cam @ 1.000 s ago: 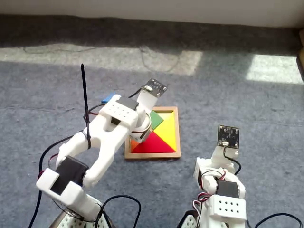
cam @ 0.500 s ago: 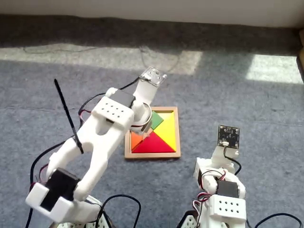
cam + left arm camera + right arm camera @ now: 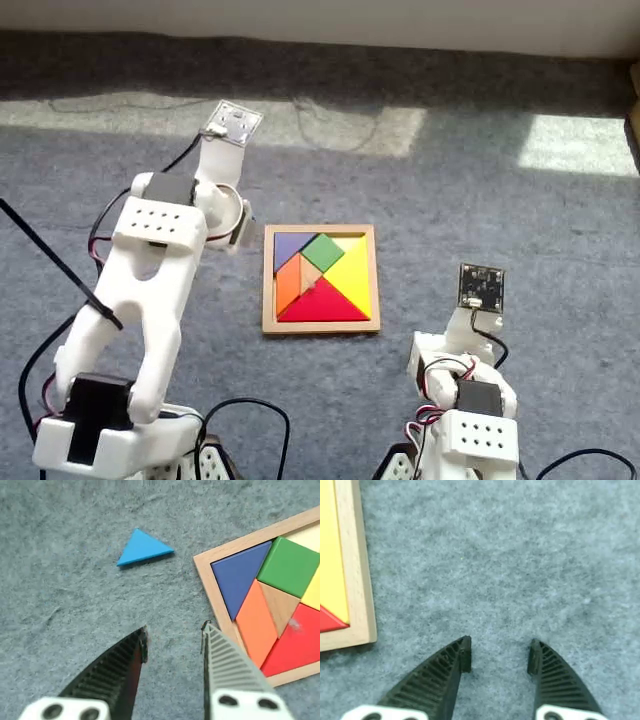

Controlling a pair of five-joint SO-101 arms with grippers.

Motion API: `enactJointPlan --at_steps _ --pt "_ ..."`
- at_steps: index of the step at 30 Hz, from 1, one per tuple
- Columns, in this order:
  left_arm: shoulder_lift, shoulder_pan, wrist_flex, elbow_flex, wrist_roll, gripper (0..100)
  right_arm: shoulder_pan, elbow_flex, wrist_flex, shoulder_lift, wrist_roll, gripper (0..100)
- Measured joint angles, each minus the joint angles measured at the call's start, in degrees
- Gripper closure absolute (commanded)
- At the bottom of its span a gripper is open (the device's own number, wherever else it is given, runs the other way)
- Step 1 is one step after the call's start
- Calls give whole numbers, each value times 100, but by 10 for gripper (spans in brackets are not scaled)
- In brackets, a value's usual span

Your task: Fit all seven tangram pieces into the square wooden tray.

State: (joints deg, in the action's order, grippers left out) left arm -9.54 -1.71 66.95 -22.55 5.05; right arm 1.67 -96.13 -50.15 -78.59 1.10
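Wooden tray [image 3: 320,327] in the high view, flat on grey carpet [image 3: 520,230], with six pieces seated: dark blue triangle [image 3: 286,247], green square [image 3: 322,252], yellow triangle [image 3: 355,275], red triangle [image 3: 325,305], orange piece [image 3: 287,287], tan triangle [image 3: 312,283]. Seemingly one pale gap open, between green square and yellow triangle against the tray's far rim. Just beside the tray, left arm [image 3: 150,270] raised; off the tray's opposite near corner, right arm [image 3: 470,400] folded low.

From the left wrist: left gripper [image 3: 175,629] partly open, holding nothing, hovering over carpet just off the tray's rim [image 3: 209,585]. Light blue triangle [image 3: 144,548] flat on the carpet, near the tray's corner by the dark blue triangle, apart from the rim and untouched.

From the right wrist: right gripper [image 3: 500,655] likewise parted and empty, over carpet beside the tray's corner [image 3: 357,580].

Probably the last pick in hand. Centre the left gripper over the light blue triangle, away from the tray. Turn the wrist to pinch across two straight edges rather than a point. Press down into the carpet pile before closing, given so thin and flat a piece. Lift clear of the rim, rotate to match the gap, lower level, and release only once seated flush.
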Motion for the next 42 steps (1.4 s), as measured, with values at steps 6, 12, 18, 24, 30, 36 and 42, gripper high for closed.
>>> enactJointPlan --at_steps 6,12,18,24,30,36,42 --pt "-70 536 0 -97 -396 790 0 0 0 0 0 796" --pt "-580 1512 0 -440 -598 790 0 0 0 0 0 796" --pt "-1521 2066 -9 -1556 -607 790 0 79 -9 62 1002 796" --pt "-2303 2576 -695 -2884 -607 790 -220 1600 -1037 62 1714 794" --pt "-2760 2866 -1424 -3859 -607 790 -1266 3420 -1864 308 1873 793" --pt "-2804 2848 -1697 -4062 -607 790 -2233 4914 -1873 2312 1741 793" --pt "-2804 2848 -1697 -4062 -607 790 -2998 6330 -835 4826 1292 793"
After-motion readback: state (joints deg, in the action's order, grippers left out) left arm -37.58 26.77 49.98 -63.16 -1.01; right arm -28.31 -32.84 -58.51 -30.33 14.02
